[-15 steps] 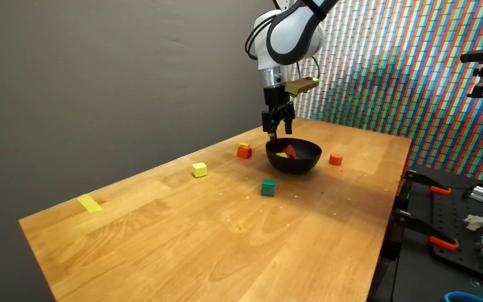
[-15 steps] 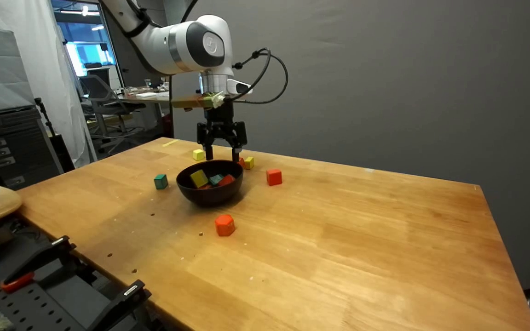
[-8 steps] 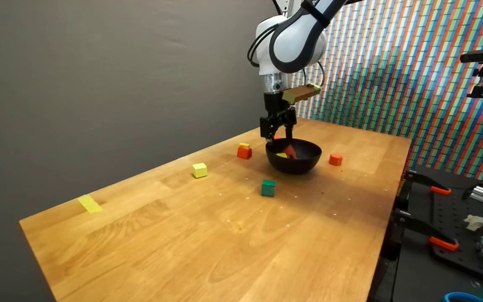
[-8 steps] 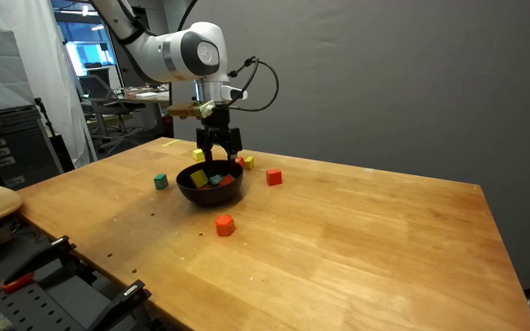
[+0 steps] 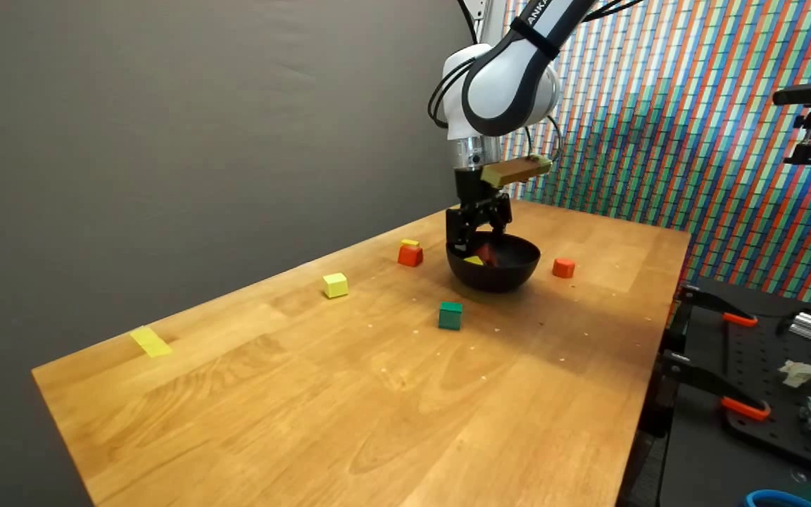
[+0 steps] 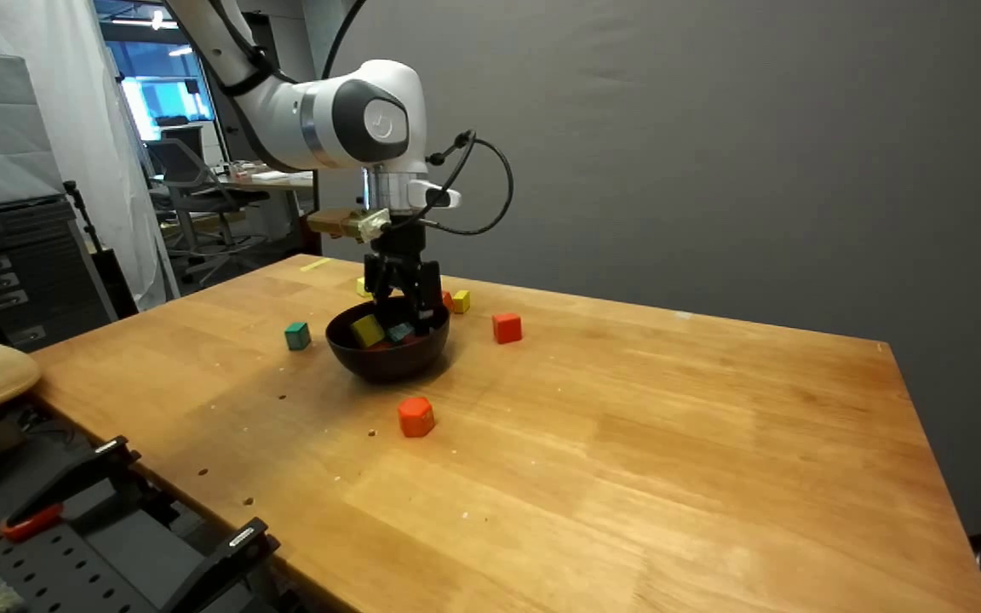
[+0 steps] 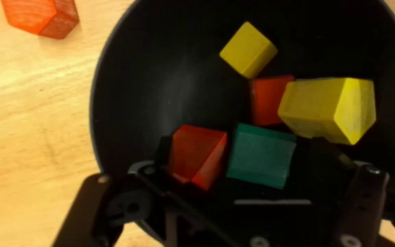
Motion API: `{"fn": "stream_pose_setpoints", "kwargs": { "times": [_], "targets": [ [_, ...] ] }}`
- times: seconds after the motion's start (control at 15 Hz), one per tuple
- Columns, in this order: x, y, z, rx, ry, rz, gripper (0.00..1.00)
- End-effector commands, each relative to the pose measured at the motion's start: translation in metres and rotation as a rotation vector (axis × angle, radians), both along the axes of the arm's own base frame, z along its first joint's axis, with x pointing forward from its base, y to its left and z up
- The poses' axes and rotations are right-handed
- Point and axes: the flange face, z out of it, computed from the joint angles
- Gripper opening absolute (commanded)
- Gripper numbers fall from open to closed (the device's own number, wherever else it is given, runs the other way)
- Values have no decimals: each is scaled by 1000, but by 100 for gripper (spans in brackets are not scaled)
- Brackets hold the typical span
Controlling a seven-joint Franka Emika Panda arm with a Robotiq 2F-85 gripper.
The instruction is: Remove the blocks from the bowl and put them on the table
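The black bowl (image 5: 493,271) stands on the wooden table (image 5: 293,394). My gripper (image 6: 405,315) is open, upright, with its fingertips down inside the bowl. In the wrist view, my gripper (image 7: 247,152) has a green block (image 7: 262,156) and a red block (image 7: 197,154) between its fingers. The red block lies close against the left finger; I cannot tell whether they touch. A yellow block (image 7: 327,106), a smaller-looking yellow block (image 7: 247,49) and another red block (image 7: 271,99) lie in the bowl beyond the fingers.
Blocks lie on the table round the bowl: green (image 5: 450,316), yellow (image 5: 335,285), red (image 5: 410,255), orange (image 6: 415,417), red (image 6: 507,329) and yellow (image 6: 461,301). A flat yellow strip (image 5: 151,341) lies near the table's edge. Black clamps (image 6: 222,566) grip a table edge.
My gripper has moved down from above the bowl's rim until its fingertips are inside the bowl. It stays open. The blocks and bowl have not visibly moved.
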Motion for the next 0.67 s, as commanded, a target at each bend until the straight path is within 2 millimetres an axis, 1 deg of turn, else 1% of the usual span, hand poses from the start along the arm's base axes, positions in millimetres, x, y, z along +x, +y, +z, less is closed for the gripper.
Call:
{"fn": "stream_pose_setpoints", "kwargs": {
  "times": [0.0,0.27,0.53,0.6],
  "targets": [
    [3,10,-20,-29,-74,-165,100],
    [4,19,-35,-91,-128,-307,100],
    [0,27,-34,-103,-118,-376,100],
    [-1,26,-33,-101,-115,-387,75]
  ]
}}
